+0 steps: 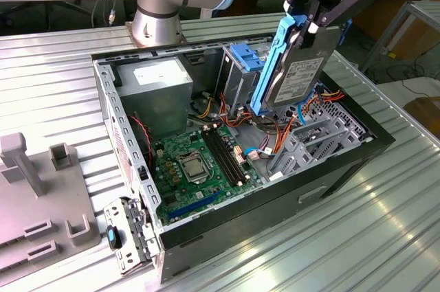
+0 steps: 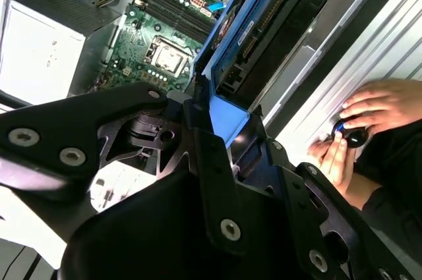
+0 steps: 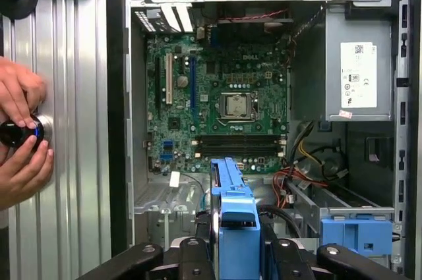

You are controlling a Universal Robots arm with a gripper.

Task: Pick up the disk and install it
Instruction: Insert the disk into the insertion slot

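The disk, a dark-grey drive in a bright blue carrier, hangs on edge and tilted above the open computer case, over the cable-filled bay at the exterior view's right. My gripper is shut on its upper end, one black finger on each side. In both wrist views the blue carrier sits clamped between the black fingers, with the drive body reaching down toward the case.
Inside the case lie the green motherboard, a grey power supply and a metal drive cage with a lighter-blue latch plate. A person's hands hold a black knob beside the case. A grey fixture sits at the exterior view's left.
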